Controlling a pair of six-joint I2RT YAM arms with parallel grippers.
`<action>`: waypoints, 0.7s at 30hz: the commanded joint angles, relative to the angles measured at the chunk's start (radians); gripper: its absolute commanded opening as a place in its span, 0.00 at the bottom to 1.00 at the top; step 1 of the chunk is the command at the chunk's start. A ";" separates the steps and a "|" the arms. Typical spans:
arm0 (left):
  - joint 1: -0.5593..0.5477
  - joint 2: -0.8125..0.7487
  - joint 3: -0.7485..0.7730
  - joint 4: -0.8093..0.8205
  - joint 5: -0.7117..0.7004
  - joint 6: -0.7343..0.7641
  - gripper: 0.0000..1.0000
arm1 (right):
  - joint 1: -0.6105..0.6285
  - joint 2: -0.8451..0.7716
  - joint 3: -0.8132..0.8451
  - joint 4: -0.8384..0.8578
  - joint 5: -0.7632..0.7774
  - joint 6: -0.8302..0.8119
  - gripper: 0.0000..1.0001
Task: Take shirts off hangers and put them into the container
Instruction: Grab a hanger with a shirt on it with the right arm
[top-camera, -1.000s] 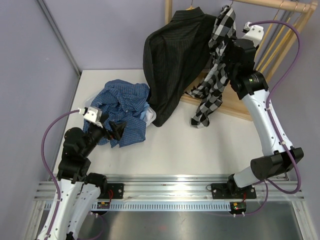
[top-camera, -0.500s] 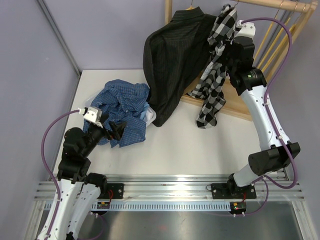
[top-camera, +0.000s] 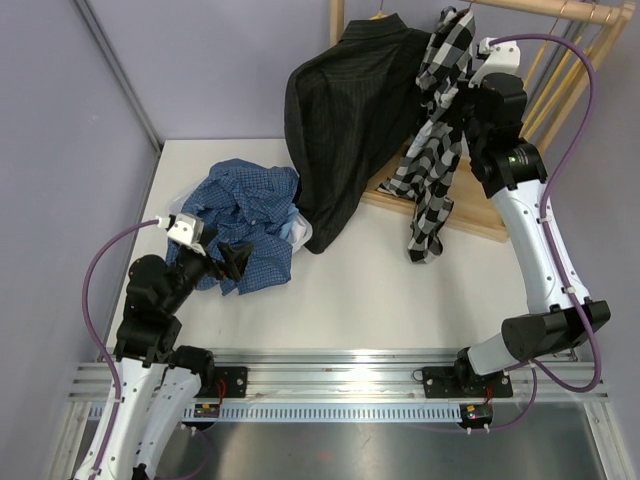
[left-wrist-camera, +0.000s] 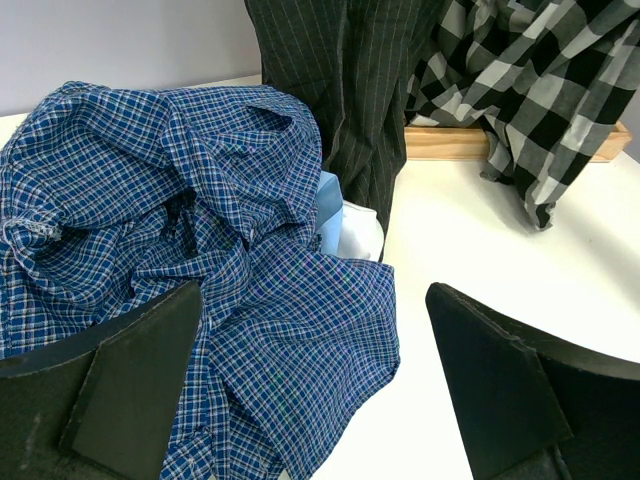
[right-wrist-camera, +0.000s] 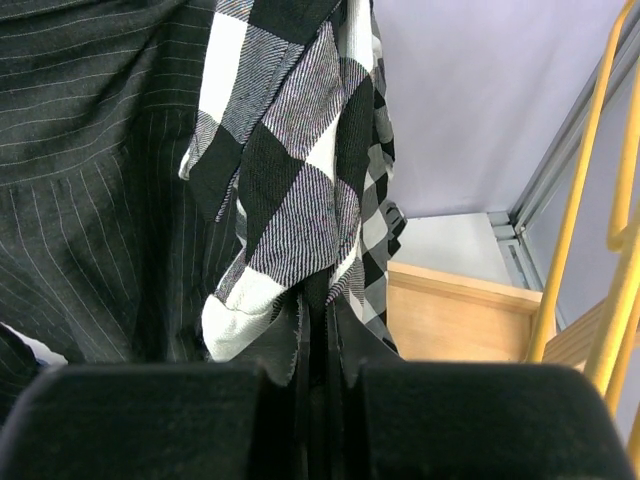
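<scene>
A black-and-white check shirt (top-camera: 435, 150) hangs from the rail, and my right gripper (top-camera: 468, 92) is shut on a fold of it high up. In the right wrist view the check cloth (right-wrist-camera: 290, 190) runs down into the shut gripper (right-wrist-camera: 322, 325). A black pinstriped shirt (top-camera: 345, 120) hangs to its left. A dark blue check shirt (top-camera: 245, 215) lies heaped at the table's left, with light blue (left-wrist-camera: 330, 205) and white cloth (left-wrist-camera: 362, 230) showing under it. The container is partly hidden beneath this heap. My left gripper (top-camera: 232, 258) stands open at the heap's near edge (left-wrist-camera: 315, 290).
Yellow hangers (top-camera: 565, 70) hang bare at the rail's right end (right-wrist-camera: 585, 190). The rack's wooden base (top-camera: 470, 215) lies under the hanging shirts, its post (top-camera: 337, 20) at back left. Grey walls close off the left and back.
My right gripper has shut on the check shirt and shifted up and to the right; the shirt's tail has swung right and hangs straighter. The left arm has not moved.
</scene>
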 joint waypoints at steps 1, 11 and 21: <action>0.002 -0.013 -0.009 0.043 0.022 0.001 0.99 | -0.013 -0.075 0.049 0.187 -0.024 -0.020 0.00; 0.002 -0.013 -0.009 0.043 0.025 0.001 0.99 | -0.013 -0.104 0.037 0.175 -0.019 -0.066 0.00; 0.002 -0.005 -0.010 0.048 0.036 0.002 0.99 | -0.017 -0.254 -0.116 -0.001 -0.172 -0.182 0.00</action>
